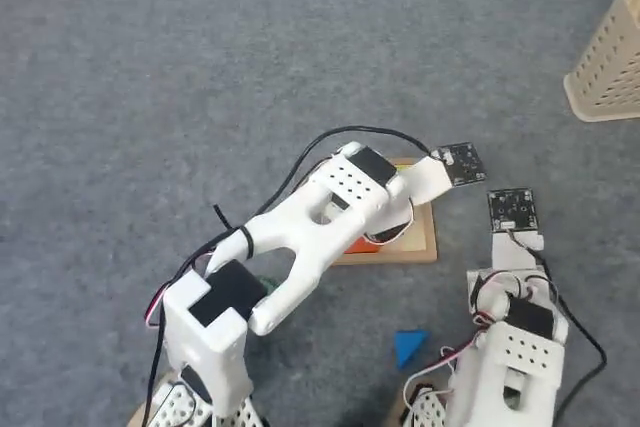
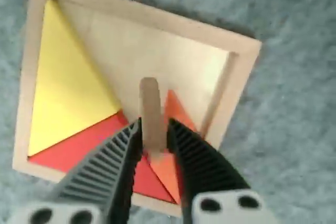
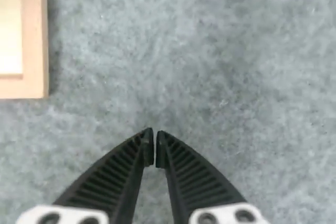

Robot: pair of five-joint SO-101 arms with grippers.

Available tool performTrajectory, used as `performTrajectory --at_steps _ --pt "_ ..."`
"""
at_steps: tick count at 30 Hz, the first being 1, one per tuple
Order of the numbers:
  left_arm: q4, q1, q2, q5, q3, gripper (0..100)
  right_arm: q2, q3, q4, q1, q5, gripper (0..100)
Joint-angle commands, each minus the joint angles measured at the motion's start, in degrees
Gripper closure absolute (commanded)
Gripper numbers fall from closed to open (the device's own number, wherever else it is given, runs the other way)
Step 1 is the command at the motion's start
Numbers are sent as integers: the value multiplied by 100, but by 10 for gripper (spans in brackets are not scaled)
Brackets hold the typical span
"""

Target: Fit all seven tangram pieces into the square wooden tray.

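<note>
Tangram, part done | tray (image 2: 157, 22) beneath left end effector (image 2: 154, 124) appeared to hold yellow triangle (image 2: 68, 82), red triangle (image 2: 84, 142) and orange parallelogram (image 2: 176, 108) | left end effector grasped tan piece (image 2: 149, 103) edge-on | right end effector (image 3: 155, 148) clenched, empty | blue piece (image 1: 410, 345) lay loose on worktop (image 3: 236, 51) to its left

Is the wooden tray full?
Not full: the tray holds a yellow piece, red piece and orange piece; bare wood shows; a blue piece lies outside.

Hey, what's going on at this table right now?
The left gripper hangs over the wooden tray, apparently gripping a tan piece on edge. A yellow triangle, a red triangle and an orange parallelogram lie inside. The right gripper is shut over the carpet. A blue triangle lies outside.
</note>
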Motion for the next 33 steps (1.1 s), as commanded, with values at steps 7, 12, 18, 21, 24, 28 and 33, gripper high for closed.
performTrajectory --at_steps 7,12,18,21,24,28,33 --pt "-105 -88 -26 -79 -84 885 -145 -70 92 40 62 964" --pt "-352 -273 -26 -53 -110 885 -145 -62 101 31 62 964" --pt "-211 -334 -149 97 -110 885 -145 -62 84 31 62 964" --pt "-53 -79 -396 105 22 885 -145 -62 84 31 62 964" --pt "-316 220 -492 97 426 880 -145 -62 92 31 62 964" --pt "-853 255 -255 105 637 849 -145 -62 92 31 62 964" --pt "-853 255 149 114 295 840 -145 -62 92 31 70 964"
